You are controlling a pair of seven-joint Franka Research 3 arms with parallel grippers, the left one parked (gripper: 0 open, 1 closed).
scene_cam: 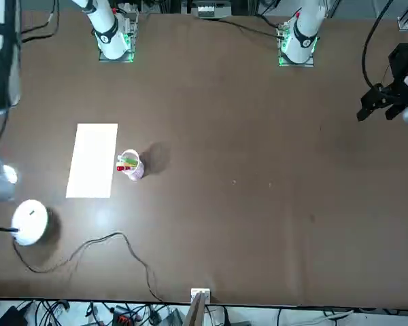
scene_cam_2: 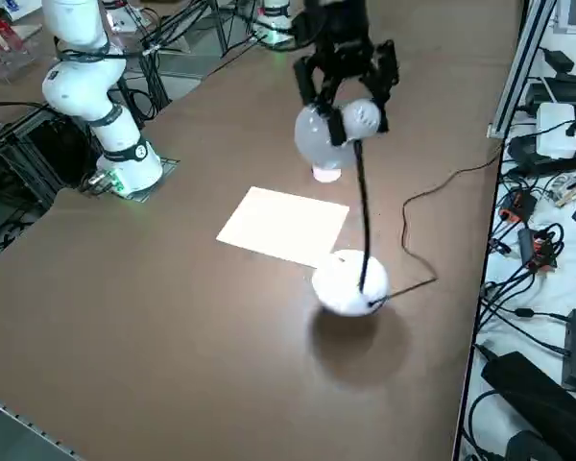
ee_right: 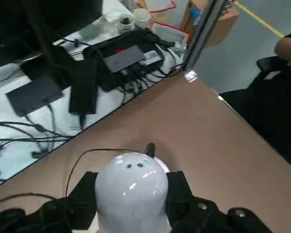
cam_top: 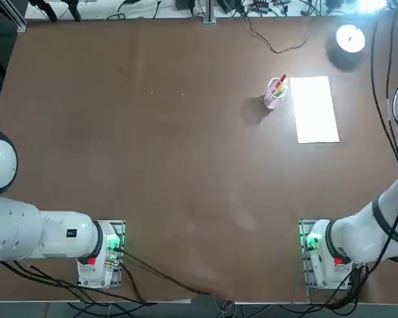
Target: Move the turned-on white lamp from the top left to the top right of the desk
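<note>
Right gripper [scene_cam_2: 346, 91] fingers pinch the lamp [scene_cam_2: 349, 281] head; judged best: lower the hanging base to the tabletop, part them gently, rise straight.

A: How's the light?

B: Even, from overhead. I read the desk [cam_top: 152, 146] fine. Shadows are soft: the cup of pens [cam_top: 276, 93] throws one toward the left edge, and the lamp [cam_top: 351, 38] base has a dark patch beside it.

A: Glare?

B: The lamp head blows out at the far right corner, where the right gripper [scene_cam_2: 350, 110] clamps it. The paper [cam_top: 314, 109] nearly clips white. I see a faint sheen mid-desk.
</note>
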